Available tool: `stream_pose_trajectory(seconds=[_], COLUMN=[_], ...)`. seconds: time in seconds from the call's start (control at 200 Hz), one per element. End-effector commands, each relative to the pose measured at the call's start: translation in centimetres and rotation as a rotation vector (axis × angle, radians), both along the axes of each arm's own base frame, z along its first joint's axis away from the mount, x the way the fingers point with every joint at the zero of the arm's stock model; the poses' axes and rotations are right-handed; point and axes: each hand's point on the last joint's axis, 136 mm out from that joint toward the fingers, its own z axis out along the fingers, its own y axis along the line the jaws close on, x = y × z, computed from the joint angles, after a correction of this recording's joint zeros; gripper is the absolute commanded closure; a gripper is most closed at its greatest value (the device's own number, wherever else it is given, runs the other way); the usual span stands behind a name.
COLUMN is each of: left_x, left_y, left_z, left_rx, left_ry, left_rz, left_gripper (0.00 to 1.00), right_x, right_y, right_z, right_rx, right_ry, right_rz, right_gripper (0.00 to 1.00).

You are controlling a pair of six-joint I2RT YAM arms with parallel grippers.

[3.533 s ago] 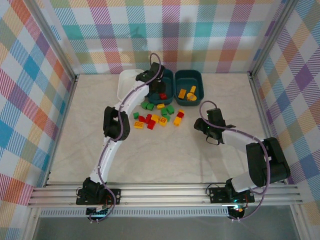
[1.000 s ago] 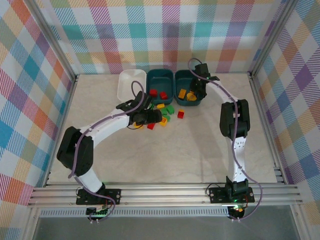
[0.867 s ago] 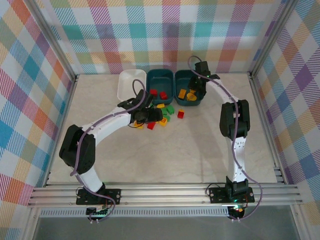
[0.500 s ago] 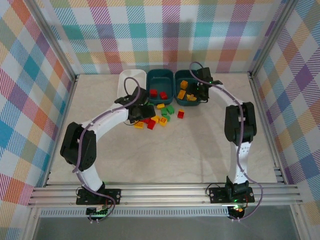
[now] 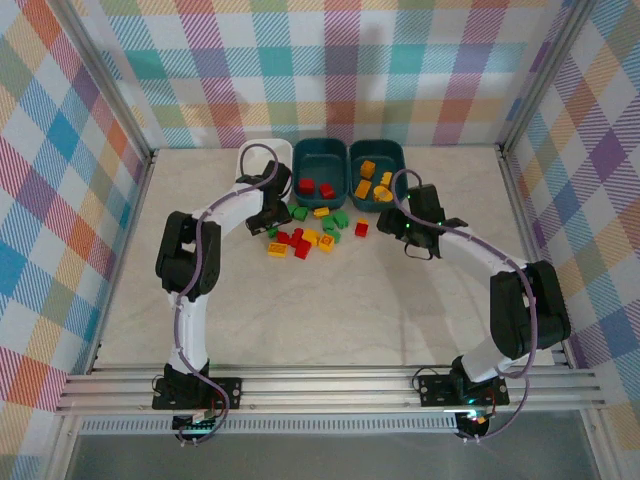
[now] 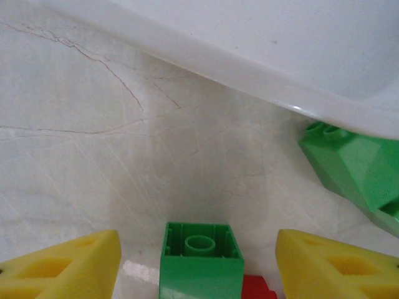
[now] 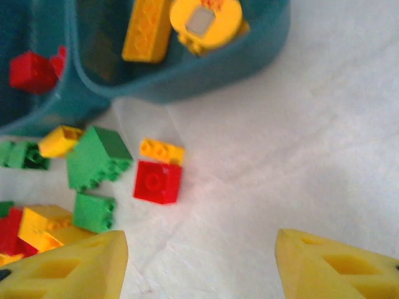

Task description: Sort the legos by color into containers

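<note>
My left gripper (image 6: 198, 265) is open low over the table, its yellow fingers (image 6: 62, 265) astride a small green lego (image 6: 201, 258) with a gap on each side. It sits just in front of the white container (image 6: 249, 68), with another green lego (image 6: 352, 165) at the right. Seen from above, this gripper (image 5: 271, 222) is at the left end of the loose pile of legos (image 5: 312, 236). My right gripper (image 7: 202, 265) is open and holds nothing, over bare table right of the pile (image 5: 400, 223). A red lego (image 7: 158, 182) and a yellow-orange one (image 7: 161, 150) lie ahead of it.
Two teal containers stand at the back: the middle one (image 5: 320, 152) holds red legos (image 5: 317, 187), the right one (image 5: 398, 160) yellow-orange ones (image 5: 374, 184). The left arm covers much of the white container (image 5: 248, 160). Metal rails edge the table.
The right gripper opened over the right teal container, left a yellow-orange lego there and drew back toward the front. The left gripper shifted left along the pile and is starting to close around a green lego.
</note>
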Motion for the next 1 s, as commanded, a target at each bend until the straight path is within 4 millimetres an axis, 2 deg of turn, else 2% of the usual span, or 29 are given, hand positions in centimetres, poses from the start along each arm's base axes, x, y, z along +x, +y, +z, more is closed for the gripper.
stream_pose_trajectory(seconds=[0.0, 0.2, 0.37, 0.495, 0.62, 0.745, 0.81, 0.88, 0.995], left_x=[-0.5, -0.5, -0.3, 0.0, 0.9, 2.9, 4.3, 5.9, 8.6], left_y=[0.6, 0.1, 0.1, 0.1, -0.1, 0.2, 0.5, 0.7, 1.2], left_z=[-1.0, -2.4, -1.5, 1.2, 6.5, 11.0, 12.1, 12.1, 10.7], left_rx=[0.031, 0.014, 0.015, 0.008, -0.016, 0.002, 0.014, 0.005, -0.012], left_ry=[0.048, 0.060, 0.046, 0.002, -0.113, -0.224, -0.245, -0.250, -0.231], left_rz=[-0.004, -0.017, -0.035, -0.043, -0.054, -0.055, -0.049, -0.042, -0.022], left_gripper=[0.37, 0.56, 0.70, 0.75, 0.76, 0.74, 0.73, 0.73, 0.72], right_x=[0.4, -0.1, -0.8, -2.0, -3.6, -3.5, -3.7, -3.8, -3.9], right_y=[0.3, 0.2, -0.6, -1.7, -4.2, -5.4, -5.3, -5.0, -4.6], right_z=[1.4, 0.3, -0.4, -0.9, -1.9, -2.4, -2.9, -3.4, -3.5], right_rx=[0.034, 0.037, 0.012, -0.011, -0.037, -0.045, -0.039, -0.020, 0.000], right_ry=[-0.066, -0.072, -0.070, -0.059, -0.090, -0.105, -0.082, -0.070, -0.055], right_rz=[-0.001, -0.007, -0.028, -0.063, -0.192, -0.271, -0.274, -0.270, -0.263], right_gripper=[0.36, 0.37, 0.37, 0.38, 0.37, 0.36, 0.35, 0.35, 0.34])
